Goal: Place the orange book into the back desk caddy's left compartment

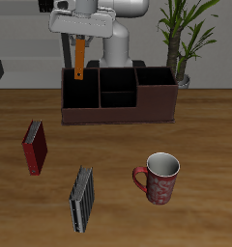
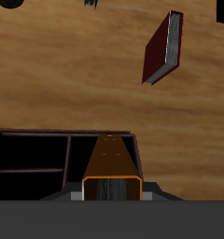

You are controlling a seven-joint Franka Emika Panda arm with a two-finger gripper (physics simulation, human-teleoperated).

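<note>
The pincer (image 1: 80, 37) hangs above the back desk caddy (image 1: 118, 95), clamped on the top of the orange book (image 1: 79, 60), which hangs upright beneath it. The book's lower end is still above the rim of the left compartment (image 1: 78, 92), the narrow end section of the dark brown box. From the wrist view the orange book (image 2: 112, 166) runs straight down from the pincer (image 2: 112, 191) toward the left compartment (image 2: 103, 154), its pale page edges showing between the orange covers, with the caddy's dividers to one side.

On the desk (image 1: 205, 135), nearer the front edge, a dark red book (image 1: 35, 147) stands well apart from the caddy, a grey-and-black striped book (image 1: 81, 199) lies nearer the front still, and a red mug (image 1: 159, 178) sits beside it
</note>
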